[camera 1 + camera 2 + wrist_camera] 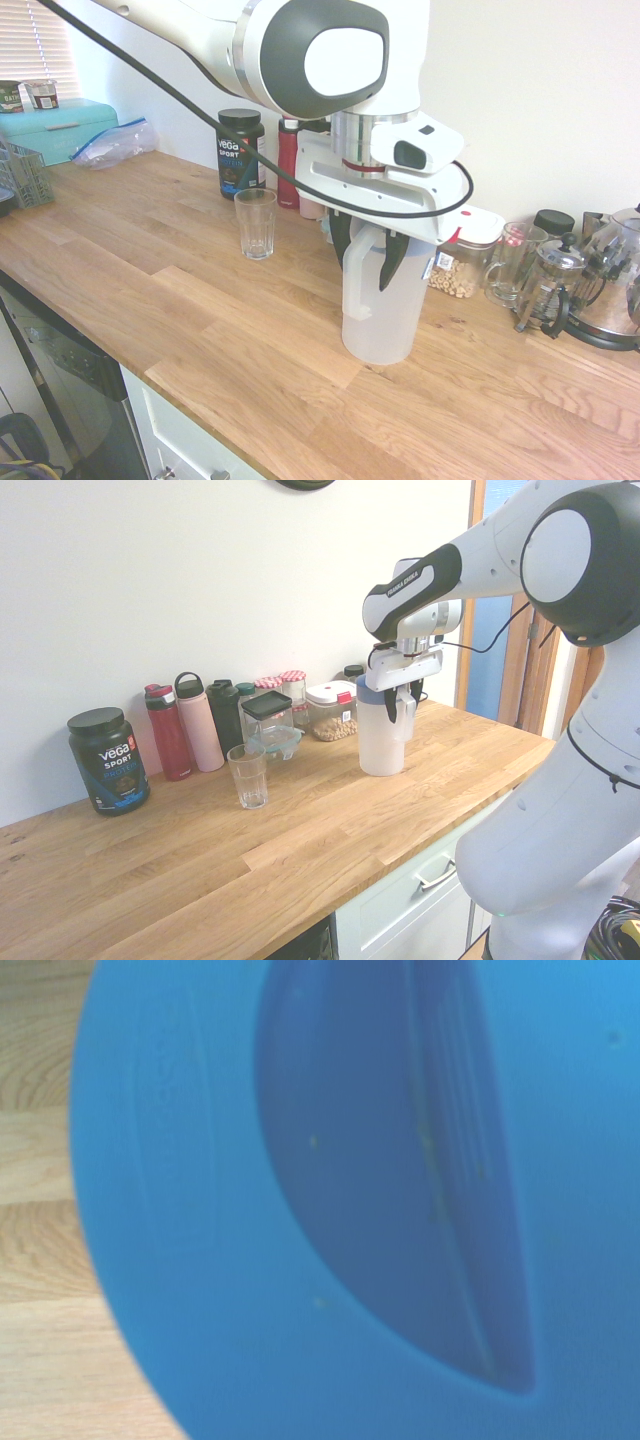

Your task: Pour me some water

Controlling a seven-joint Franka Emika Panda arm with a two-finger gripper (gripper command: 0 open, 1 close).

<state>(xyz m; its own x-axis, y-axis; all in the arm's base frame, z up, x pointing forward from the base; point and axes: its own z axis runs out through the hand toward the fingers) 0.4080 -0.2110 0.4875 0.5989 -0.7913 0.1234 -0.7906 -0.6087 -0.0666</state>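
item: frosted water jug [385,310], blue lid [330,1200], upright on wooden counter [200,330]. gripper [366,262] straddled its handle; closure unclear. step: grasping. next: lift, tilt over drinking glass [256,223].

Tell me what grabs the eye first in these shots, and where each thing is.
The big white Franka arm dominates, its gripper reaching down around the handle of a frosted-white jug that stands upright near the middle of the wooden counter. The jug's blue lid fills the wrist view. An empty clear drinking glass stands apart from the jug, in front of the Vega Sport tub by the wall.
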